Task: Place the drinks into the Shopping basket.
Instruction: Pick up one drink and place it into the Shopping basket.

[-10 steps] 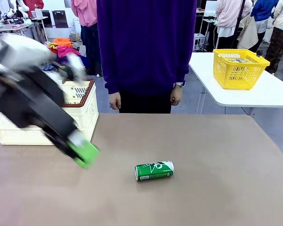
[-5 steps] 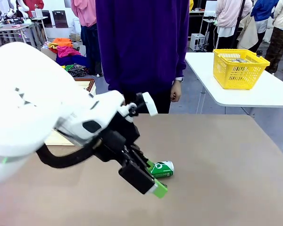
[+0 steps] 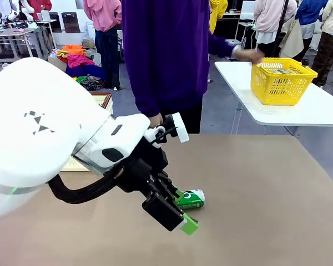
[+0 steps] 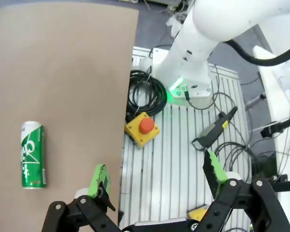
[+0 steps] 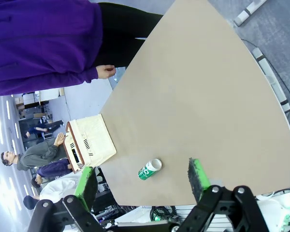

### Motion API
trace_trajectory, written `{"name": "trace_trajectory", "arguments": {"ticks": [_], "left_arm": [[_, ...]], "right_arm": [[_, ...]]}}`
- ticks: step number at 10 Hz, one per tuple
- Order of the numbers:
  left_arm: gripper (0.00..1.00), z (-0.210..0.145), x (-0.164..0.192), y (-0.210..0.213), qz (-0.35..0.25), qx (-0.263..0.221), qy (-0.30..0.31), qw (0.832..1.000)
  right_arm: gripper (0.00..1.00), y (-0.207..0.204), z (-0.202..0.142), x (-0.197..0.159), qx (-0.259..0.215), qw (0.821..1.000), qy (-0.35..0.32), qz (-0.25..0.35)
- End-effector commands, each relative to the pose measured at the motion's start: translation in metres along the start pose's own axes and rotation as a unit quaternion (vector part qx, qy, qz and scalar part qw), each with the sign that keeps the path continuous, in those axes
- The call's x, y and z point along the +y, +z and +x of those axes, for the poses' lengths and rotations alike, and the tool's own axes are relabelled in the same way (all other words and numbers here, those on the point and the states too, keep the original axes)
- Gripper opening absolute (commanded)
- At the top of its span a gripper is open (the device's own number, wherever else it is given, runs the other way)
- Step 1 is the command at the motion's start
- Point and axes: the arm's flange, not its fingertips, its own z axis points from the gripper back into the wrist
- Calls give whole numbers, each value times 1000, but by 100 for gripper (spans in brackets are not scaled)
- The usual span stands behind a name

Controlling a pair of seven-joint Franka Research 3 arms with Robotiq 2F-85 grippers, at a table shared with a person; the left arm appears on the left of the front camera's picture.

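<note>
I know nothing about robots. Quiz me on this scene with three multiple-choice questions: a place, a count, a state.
1. Where is the green can?
A) on the brown table
B) in the yellow basket
C) in the person's hand

2. How many cans lie on that table?
A) four
B) one
C) three

3. The left arm's tool is:
A) shut on the can
B) shut on the yellow basket
C) open, holding nothing

Answers: 1 A, it lies on its side on the tabletop. 2 B, a single can lies there. 3 C, its fingers stand apart, the can beside them.
</note>
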Motion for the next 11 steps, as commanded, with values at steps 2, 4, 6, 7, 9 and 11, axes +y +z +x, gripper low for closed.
{"name": "trace_trajectory", "arguments": {"ticks": [2, 4, 6, 7, 9, 11], "left_arm": [[100, 0, 0, 0, 0, 0, 0, 1000], [100, 26, 61, -34, 30, 117, 3, 993], [100, 40, 102, -84, 42, 210, -45, 976], [100, 42, 110, -103, 62, 229, -73, 969], [100, 39, 123, -127, 79, 262, -99, 957], [100, 41, 133, -140, 103, 274, -122, 948]], "right_arm": [[100, 2, 2, 1, 4, 1000, 5, 3], [100, 2, 2, 1, 4, 1000, 5, 3], [100, 2, 2, 1, 4, 1000, 5, 3], [100, 2, 2, 1, 4, 1000, 5, 3], [100, 2, 2, 1, 4, 1000, 5, 3], [100, 2, 2, 1, 4, 1000, 5, 3]]}}
